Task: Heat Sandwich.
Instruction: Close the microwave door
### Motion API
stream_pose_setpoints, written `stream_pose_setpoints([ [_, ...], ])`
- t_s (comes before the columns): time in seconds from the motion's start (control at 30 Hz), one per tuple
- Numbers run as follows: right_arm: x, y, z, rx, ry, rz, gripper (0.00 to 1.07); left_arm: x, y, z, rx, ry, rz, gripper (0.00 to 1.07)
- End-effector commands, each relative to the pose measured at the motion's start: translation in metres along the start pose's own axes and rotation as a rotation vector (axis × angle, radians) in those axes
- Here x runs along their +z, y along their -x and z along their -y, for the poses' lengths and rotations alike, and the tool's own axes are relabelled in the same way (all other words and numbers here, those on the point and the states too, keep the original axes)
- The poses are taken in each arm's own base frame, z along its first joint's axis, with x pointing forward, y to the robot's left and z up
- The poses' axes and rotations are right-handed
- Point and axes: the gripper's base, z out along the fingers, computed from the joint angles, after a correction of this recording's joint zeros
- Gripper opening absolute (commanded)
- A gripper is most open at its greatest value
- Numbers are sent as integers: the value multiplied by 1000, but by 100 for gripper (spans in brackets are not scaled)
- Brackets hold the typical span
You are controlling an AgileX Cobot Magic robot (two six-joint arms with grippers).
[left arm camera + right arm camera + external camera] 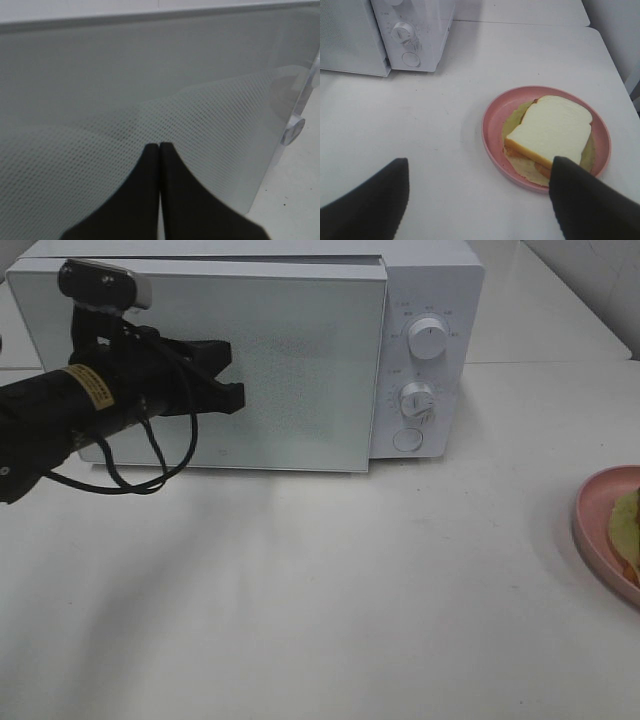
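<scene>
Two arms stood ready: the left gripper (pixel 232 370), jaws together, was against the slightly open microwave door (pixel 290 370); it needed to push the door shut steadily. The right gripper's (pixel 477 197) jaws stood apart above the sandwich (pixel 550 132), on its pink plate (pixel 492 125) right of the microwave (pixel 425 285), roughly square, rounded top facing away from the microwave

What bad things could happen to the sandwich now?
The microwave door looks slightly open, and the closed left gripper sits right at it, so it may slip instead of pushing it shut. The sandwich lies loose on its pink plate; the open right gripper could knock it apart.
</scene>
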Motion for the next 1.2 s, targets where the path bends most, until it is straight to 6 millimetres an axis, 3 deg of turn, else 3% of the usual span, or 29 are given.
stream_pose_setpoints([
  [0.03, -3, -2, 0, -1, -2, 35, 75, 12, 3, 9, -6, 3, 21, 0],
  [0.4, -3, -2, 0, 0, -2, 35, 75, 46, 13, 28, -39, -1, 21, 0],
  [0.83, -3, -2, 0, 0, -2, 35, 75, 80, 20, 29, -44, 27, 22, 0],
  [1.2, -3, -2, 0, 0, -2, 35, 75, 88, 20, 27, -56, 49, 33, 0],
])
